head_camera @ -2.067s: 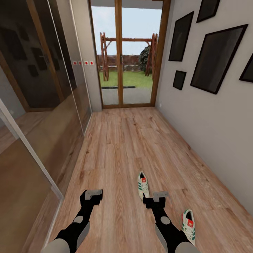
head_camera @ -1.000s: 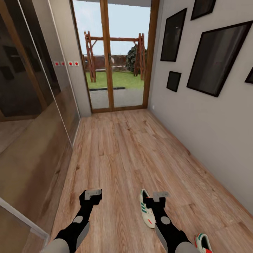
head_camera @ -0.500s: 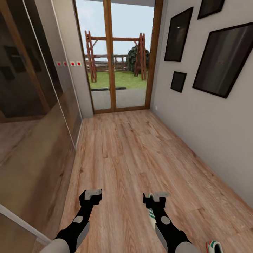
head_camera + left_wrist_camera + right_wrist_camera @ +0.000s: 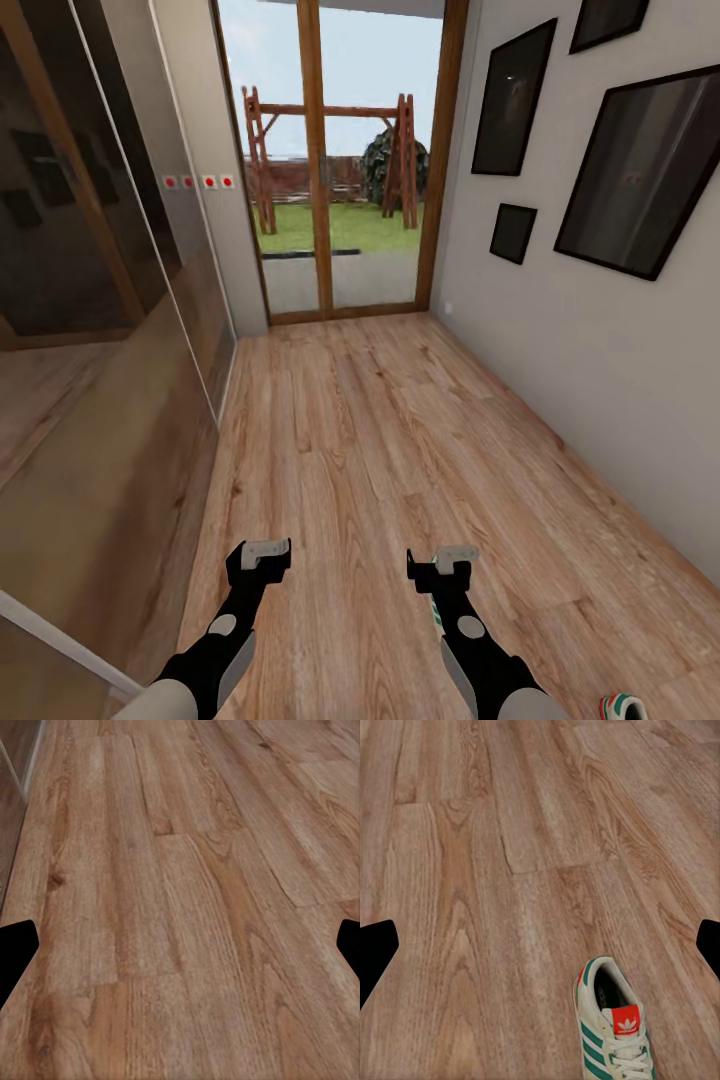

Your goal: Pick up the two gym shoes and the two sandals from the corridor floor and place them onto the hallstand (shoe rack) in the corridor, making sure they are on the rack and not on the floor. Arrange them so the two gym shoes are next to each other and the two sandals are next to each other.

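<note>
Right gripper point(image 4: 443, 565), low centre-right of the head view, jaws spread, holding nothing. One gym shoe point(image 4: 611, 1027) lies on the corridor floor point(image 4: 380, 440) directly beneath it, long axis along the planks; second shoe point(image 4: 624, 708) at bottom right corner. Left gripper point(image 4: 259, 562) also spread wide and empty, farther off. No containers in sight.
</note>
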Controlling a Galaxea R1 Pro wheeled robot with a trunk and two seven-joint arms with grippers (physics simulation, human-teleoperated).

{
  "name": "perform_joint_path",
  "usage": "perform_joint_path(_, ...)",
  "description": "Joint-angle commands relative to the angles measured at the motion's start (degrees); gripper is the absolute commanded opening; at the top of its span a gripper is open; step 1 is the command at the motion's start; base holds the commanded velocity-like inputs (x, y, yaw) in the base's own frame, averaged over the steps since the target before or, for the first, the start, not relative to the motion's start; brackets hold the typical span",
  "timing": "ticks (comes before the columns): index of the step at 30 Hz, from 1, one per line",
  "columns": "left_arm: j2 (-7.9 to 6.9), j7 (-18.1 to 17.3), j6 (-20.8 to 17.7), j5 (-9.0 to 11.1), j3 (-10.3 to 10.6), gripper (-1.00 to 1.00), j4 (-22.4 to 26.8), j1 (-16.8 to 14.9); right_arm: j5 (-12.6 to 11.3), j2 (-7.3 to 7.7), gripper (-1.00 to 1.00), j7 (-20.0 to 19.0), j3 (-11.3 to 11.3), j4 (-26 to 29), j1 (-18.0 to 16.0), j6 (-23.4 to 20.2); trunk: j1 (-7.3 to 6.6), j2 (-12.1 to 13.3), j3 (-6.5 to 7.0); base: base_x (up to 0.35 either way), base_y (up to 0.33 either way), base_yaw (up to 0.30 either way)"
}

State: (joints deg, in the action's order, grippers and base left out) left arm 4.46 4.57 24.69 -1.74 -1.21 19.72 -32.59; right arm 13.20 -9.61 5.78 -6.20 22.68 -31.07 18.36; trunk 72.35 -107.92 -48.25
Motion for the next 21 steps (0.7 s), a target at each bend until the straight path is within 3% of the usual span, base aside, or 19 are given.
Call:
perform_joint_path(1,0.03,0.17,0.19,-0.19,-0.11,1.0,-0.05,-0.04,0.62,-0.06,1.0,0.11,-0.37,-0.07,-0.04,0.19,-0.01,-0.02,-0.05,0.002,0.003,0.0)
perform_joint_path(9,0.11,0.17,0.13,-0.19,-0.1,1.0,-0.08,-0.04,0.61,0.01,1.0,0.09,-0.31,-0.08,-0.04,0.24,-0.01,-0.02,-0.05,0.057,0.0,0.0)
perform_joint_path(21,0.16,0.17,0.1,-0.19,-0.11,1.0,-0.1,-0.07,0.6,0.06,1.0,0.11,-0.39,-0.04,-0.04,0.27,-0.01,-0.02,-0.05,0.285,0.0,0.0)
